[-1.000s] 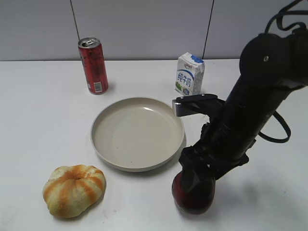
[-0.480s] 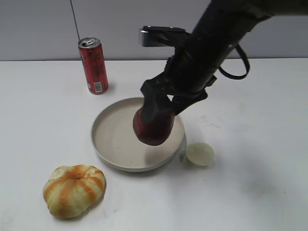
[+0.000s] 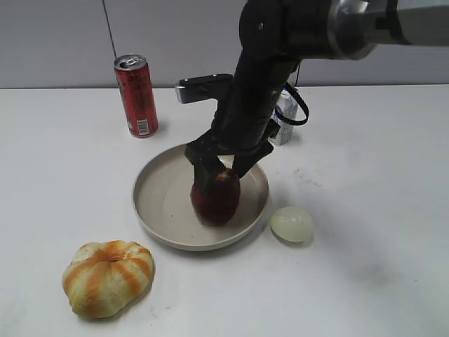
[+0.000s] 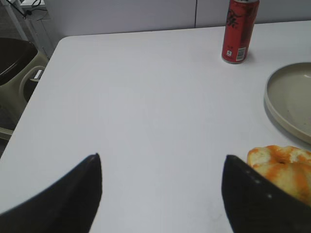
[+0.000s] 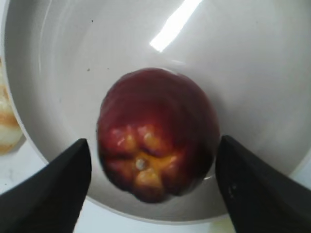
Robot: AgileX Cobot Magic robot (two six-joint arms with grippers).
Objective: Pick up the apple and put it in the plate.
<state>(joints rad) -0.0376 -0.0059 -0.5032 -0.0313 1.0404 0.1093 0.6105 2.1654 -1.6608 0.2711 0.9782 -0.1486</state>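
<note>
Looking now, you see the dark red lumpy apple [image 3: 216,196] moved from the worktop into the round cream plate [image 3: 156,200], right pincer [image 3: 217,163] spread wide.

Right black two-finger gripper [image 3: 216,167]: arm angled down from upper right, jaws spread apart; left black two-finger gripper [image 4: 160,194]: jaws spread wide, hovering high.

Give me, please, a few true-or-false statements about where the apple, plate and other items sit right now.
1. The apple sits inside the plate. True.
2. The right gripper is clamped on the apple. False: its fingers stand apart from it, open.
3. The egg lies in the plate. False: it lies on the table beside the rim.
4. The can stands upright behind the plate. True.
5. The left gripper holds the bun. False: it is open and empty.
</note>
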